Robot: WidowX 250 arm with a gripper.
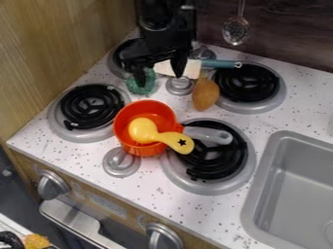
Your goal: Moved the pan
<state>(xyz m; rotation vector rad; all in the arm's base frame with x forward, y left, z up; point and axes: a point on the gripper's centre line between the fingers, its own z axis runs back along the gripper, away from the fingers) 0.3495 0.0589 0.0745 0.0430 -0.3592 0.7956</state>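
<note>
With our jaws wide apart, we judge this the approach, and next we should lower them toward the orange pan in front.

Speckled white stovetop, orange pan, teal-handled spatula, brown item, green item

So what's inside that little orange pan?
A yellow toy spoon: its round end lies in the pan, and its handle sticks out past the rim. The part of the pan's bottom directly beneath the spoon is covered, so I can't tell what's there.
</note>
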